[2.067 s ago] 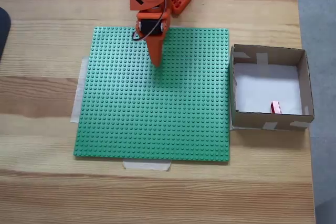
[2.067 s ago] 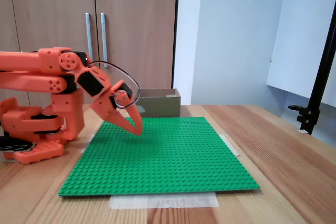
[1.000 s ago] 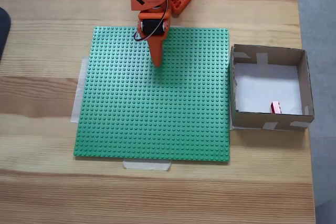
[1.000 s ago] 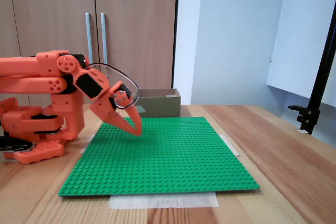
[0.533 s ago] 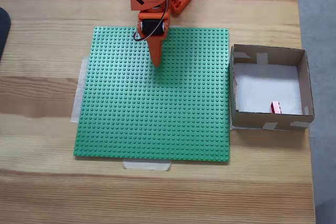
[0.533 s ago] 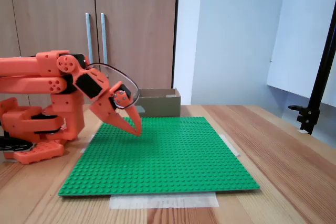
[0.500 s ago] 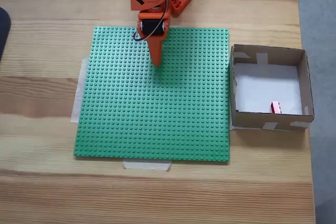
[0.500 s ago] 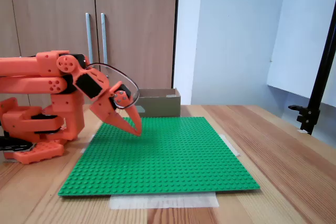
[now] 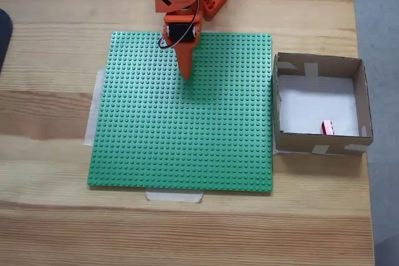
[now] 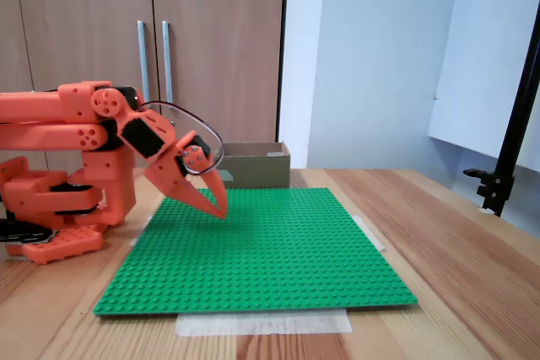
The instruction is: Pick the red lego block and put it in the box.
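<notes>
Red and small, the lego block lies inside the box, on its white floor against the near wall. Hard, light plastic, it is probably best pinched across its long flat sides. The gripper hangs over the green baseplate, well apart from the box, its fingers seemingly together and empty.

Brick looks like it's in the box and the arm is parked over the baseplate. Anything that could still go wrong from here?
Little, I think. The red lego block lies inside the box, close against its near wall, so a bump to the light cardboard could shift it. The gripper, shut and empty, points down just above the green baseplate; dropping lower might scrape the studs. The baseplate is held only by tape patches, so a snag could tug it.
</notes>
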`<action>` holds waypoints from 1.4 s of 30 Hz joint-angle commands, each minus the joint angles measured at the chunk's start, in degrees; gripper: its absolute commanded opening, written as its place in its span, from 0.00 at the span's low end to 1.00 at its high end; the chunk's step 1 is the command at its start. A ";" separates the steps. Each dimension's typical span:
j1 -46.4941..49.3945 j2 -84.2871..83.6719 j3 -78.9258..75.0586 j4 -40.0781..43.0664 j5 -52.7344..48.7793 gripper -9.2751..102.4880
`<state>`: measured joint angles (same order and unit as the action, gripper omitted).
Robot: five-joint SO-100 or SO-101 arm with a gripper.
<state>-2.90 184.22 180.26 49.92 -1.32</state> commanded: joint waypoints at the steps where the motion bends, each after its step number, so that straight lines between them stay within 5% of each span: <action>1: 0.18 0.44 0.35 0.00 -0.18 0.08; 42: 0.18 0.44 0.35 0.09 -1.23 0.08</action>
<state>-2.90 184.22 180.35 49.92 -2.81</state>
